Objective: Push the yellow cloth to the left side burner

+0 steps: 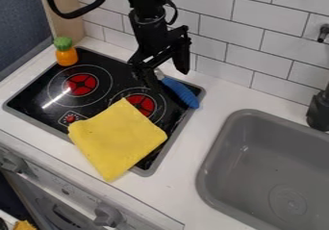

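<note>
Yellow: note cloth (pixel 118 138) partly covering one burner (pixel 143 104), with gripper (pixel 168 79) spread wide near blue utensil (pixel 182 93), gripping nothing.

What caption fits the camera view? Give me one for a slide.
Black robot arm over a toy cooktop, a yellow cloth lying across its front edge, gray sink alongside.

Bright even light, glare streak on cooktop (pixel 35 99)

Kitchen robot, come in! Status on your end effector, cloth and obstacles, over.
End effector open, near blue object. Yellow cloth partly over right burner, overhanging stove's front edge. Orange toy at back left corner, likely no obstacle.
</note>
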Motion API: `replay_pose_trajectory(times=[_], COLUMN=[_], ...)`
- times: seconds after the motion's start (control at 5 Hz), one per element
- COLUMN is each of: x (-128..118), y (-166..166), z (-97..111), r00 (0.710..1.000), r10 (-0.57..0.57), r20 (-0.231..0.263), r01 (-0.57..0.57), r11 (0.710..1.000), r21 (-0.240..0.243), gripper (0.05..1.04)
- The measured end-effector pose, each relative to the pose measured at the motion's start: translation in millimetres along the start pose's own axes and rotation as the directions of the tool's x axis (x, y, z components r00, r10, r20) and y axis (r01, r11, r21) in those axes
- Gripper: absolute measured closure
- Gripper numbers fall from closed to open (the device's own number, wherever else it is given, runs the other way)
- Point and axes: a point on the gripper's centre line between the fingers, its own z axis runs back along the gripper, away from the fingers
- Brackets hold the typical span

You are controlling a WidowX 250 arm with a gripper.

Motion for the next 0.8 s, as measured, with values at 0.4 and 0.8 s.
replay_pose_trajectory(times=[0.4, 0.8], x=[-4, -6], y=[13, 41], z=[-12, 28], r00=[0.999, 0.998], r10=[0.007, 0.004], r20=[-0.037, 0.060], r01=[-0.006, -0.002], r11=[0.999, 1.000], r21=[0.037, -0.021], gripper=[0.083, 0.083])
